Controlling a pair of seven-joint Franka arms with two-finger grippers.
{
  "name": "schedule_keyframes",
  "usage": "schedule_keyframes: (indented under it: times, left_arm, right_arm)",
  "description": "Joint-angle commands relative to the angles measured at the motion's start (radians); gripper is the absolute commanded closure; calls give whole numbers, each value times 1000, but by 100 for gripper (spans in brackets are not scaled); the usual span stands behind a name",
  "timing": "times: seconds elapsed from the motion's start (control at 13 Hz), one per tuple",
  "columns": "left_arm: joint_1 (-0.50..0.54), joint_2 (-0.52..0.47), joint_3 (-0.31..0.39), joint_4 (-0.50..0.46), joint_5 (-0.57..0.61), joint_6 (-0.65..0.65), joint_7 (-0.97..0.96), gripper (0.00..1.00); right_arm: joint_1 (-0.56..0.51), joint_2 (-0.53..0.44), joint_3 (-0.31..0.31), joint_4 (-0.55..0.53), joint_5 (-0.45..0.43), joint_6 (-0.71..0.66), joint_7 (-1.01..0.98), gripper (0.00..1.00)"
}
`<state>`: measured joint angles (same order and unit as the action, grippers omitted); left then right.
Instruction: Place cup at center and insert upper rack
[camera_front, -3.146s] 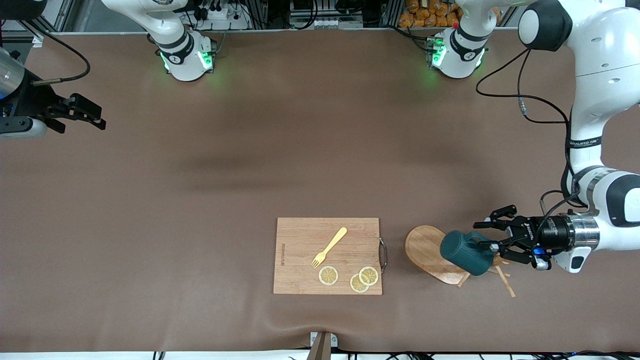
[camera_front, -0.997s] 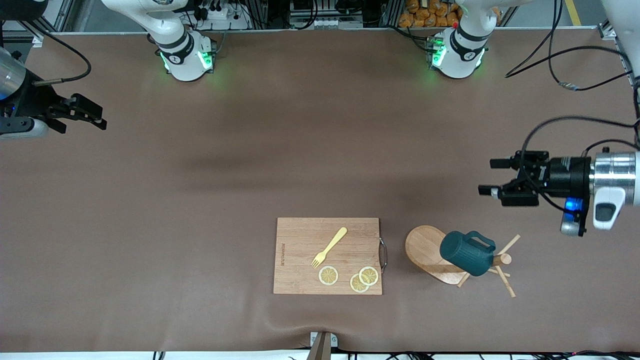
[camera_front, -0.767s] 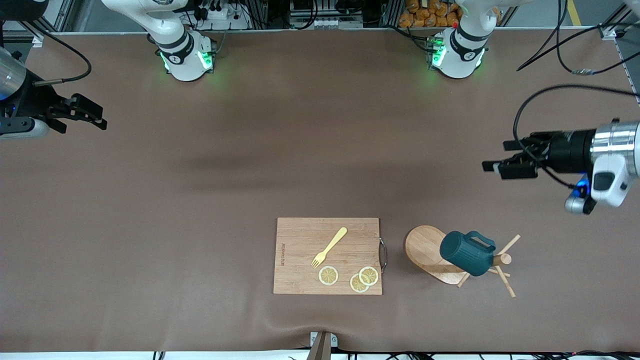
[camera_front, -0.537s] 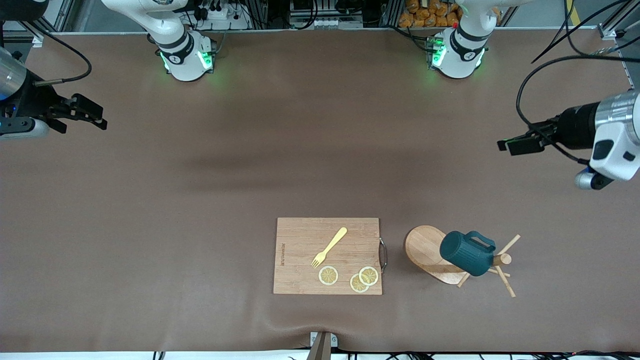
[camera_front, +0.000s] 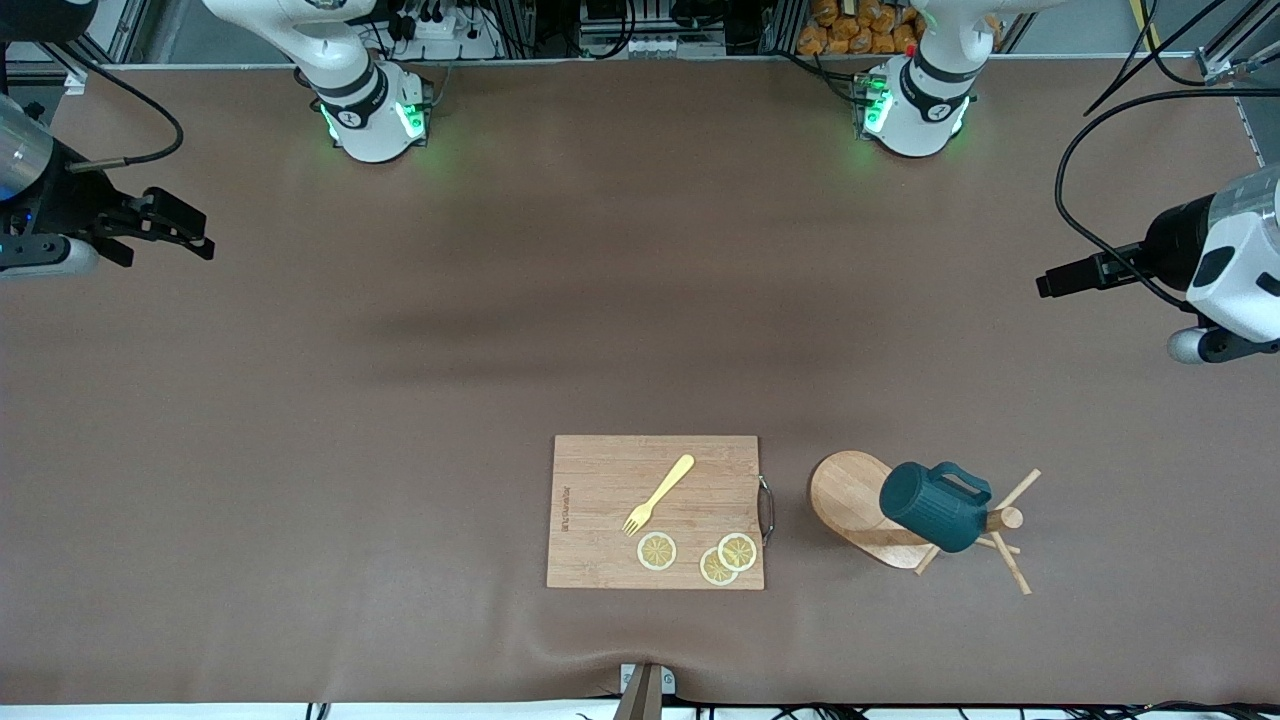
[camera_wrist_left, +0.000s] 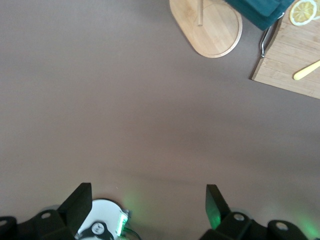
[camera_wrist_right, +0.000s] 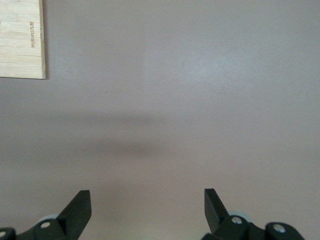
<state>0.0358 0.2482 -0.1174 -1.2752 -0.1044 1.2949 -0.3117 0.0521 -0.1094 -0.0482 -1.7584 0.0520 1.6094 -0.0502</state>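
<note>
Teal ribbed cup (camera_front: 935, 518) is hanging on the light wooden upper rack (camera_front: 858, 505), well apart from the left gripper (camera_front: 1050, 283) and right gripper (camera_front: 190, 235), both gaping empty.

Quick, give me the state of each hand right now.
Left hand: open, holding nothing, up over bare table at the left arm's end.
Right hand: open, holding nothing, waiting over bare table at the right arm's end.

The left end effector (camera_front: 1048, 283) is held open above the worktop; the right end effector (camera_front: 190, 232) is likewise held open, empty.
</note>
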Motion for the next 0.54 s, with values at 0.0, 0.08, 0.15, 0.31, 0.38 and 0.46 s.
schedule_keyframes:
  times: [0.0, 0.08, 0.15, 0.31, 0.38, 0.46]
  left_arm:
    - [-3, -7, -4, -15, 25, 24, 68, 0]
    - [-29, -6, 16, -18, 25, 26, 83, 0]
    - [-52, -7, 53, -16, 41, 35, 85, 0]
    - [-50, -29, 62, -26, 46, 44, 85, 0]
    - [-42, -46, 65, -41, 46, 46, 86, 0]
    - [-42, -85, 68, -86, 57, 72, 88, 0]
  right_arm:
    - [-11, -16, 10, -10, -12, -3, -7, 0]
    - [-11, -18, 10, -10, -12, -3, -7, 0]
    - [-11, -18, 10, -10, -12, -3, -7, 0]
    - [-11, -18, 10, -10, -12, -3, -7, 0]
    - [-11, -16, 10, -10, -12, -2, -7, 0]
    - [-8, -16, 10, -10, -12, -2, -7, 0]
